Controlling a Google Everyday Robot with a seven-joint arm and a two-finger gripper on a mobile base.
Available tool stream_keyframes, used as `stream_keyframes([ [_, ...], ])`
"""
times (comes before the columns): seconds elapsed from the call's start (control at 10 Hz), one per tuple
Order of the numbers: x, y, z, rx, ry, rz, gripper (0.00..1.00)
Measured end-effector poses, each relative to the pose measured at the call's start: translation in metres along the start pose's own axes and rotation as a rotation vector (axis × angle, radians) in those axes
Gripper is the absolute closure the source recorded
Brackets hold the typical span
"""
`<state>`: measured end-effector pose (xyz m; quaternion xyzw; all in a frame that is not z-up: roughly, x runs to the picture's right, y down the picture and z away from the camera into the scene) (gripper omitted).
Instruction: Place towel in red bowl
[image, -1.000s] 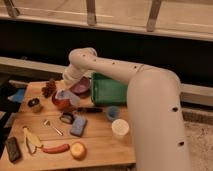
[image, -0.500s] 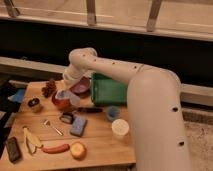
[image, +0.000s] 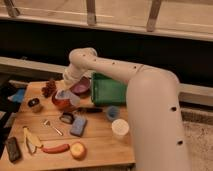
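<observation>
The robot's white arm (image: 125, 75) reaches from the right across the wooden table (image: 100, 145), w/ the gripper (image: 67, 92) hanging right above the red bowl (image: 61, 102), which sits near the table's back-left part. A pale grey-blue bit, the towel (image: 66, 96), shows at the gripper's tip, over the bowl's rim and inside area. Can't tell whether the fingers hold it or have let go (they merge w/ the cloth here), so no claim on how wide the gripper stands.

Just behind and right of the red bowl is the purple bowl (image: 81, 86), touching or nearly so. Right of that, along the back edge, stands a green bin (image: 109, 90). Near the back-left corner: a dark red cluster, maybe grapes (image: 49, 88), and a small dark cup (image: 34, 104) closer to the left edge.

Mid-table: a blue sponge (image: 78, 126) lying flat, a small dark item just left of it (can't identify), a metal utensil (image: 52, 126), and a blue cup (image: 113, 113). A white cup (image: 120, 129) stands near the right edge.

Along the front edge: a black block (image: 12, 148) at the front-left corner, then a banana (image: 30, 140), a red sausage-like thing (image: 55, 148), and an orange fruit (image: 77, 150).
</observation>
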<state>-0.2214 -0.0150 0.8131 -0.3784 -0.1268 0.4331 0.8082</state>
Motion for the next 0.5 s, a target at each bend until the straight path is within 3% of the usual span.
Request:
stream_keyframes([
  [0.5,-0.0063,0.0074,0.0064,-0.021,-0.024,-0.023,0.20],
])
